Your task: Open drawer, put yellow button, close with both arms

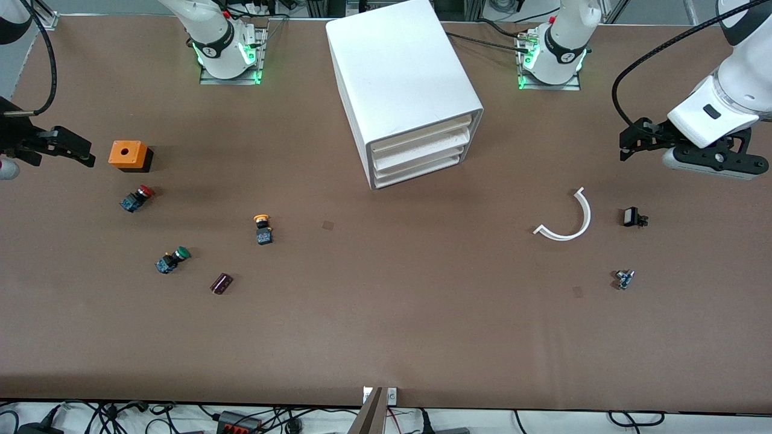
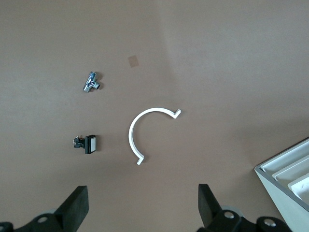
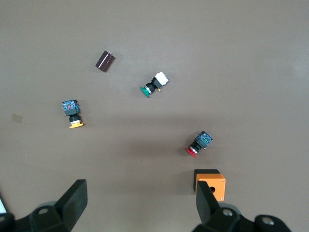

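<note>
- The yellow button (image 1: pixel 262 229) lies on its side on open tabletop (image 1: pixel 386 337), cap toward the robots' edge, long axis running toward the front camera's edge.
- The drawer (image 1: pixel 420 137), topmost in the cabinet (image 1: pixel 401 84), sits closed.
- The left gripper (image 1: pixel 627 143) and right gripper (image 1: pixel 81 154) hover at their own ends of the table, jaws spread, holding nothing.

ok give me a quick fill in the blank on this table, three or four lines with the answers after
1. All three drawers of the white cabinet are ____.
2. The yellow button lies on the ____.
3. The button nearest the orange box has a ____ cap.
4. The left gripper and right gripper both have ____ jaws.

Missing words: shut; table; red; open
</note>
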Controlling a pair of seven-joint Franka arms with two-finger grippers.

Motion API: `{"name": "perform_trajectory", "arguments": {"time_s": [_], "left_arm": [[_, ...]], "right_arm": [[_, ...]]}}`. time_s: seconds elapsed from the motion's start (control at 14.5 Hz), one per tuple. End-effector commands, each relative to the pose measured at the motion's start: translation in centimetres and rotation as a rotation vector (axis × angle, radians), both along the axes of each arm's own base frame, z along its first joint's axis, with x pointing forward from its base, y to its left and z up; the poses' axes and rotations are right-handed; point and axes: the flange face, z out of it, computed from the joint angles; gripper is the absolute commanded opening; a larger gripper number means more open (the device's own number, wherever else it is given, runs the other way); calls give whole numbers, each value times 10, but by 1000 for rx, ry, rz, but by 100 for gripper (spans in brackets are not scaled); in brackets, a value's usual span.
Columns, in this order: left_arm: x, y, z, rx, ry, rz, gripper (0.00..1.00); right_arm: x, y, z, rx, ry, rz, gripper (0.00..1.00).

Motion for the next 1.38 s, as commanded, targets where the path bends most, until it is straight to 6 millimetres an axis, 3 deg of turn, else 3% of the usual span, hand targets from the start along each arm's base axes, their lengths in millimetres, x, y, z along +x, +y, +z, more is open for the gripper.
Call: {"name": "perform_trajectory", "arguments": {"time_s": [0.0,0.76,0.96,1.31], "left_arm": [[-1,-4,8,-8,0,1,100],[1,3,4,-8,9,13,100],[1,5,4,-8,12,16,100],[1,6,1,-7,27,21,100]], "right_arm": [[-7,-1,5,-12,-2,9,100],[-6,2,-4,1,23,9,100],[5,7,-24,6,51,24,100],[29,42,-75,71,95,63,100]]}}
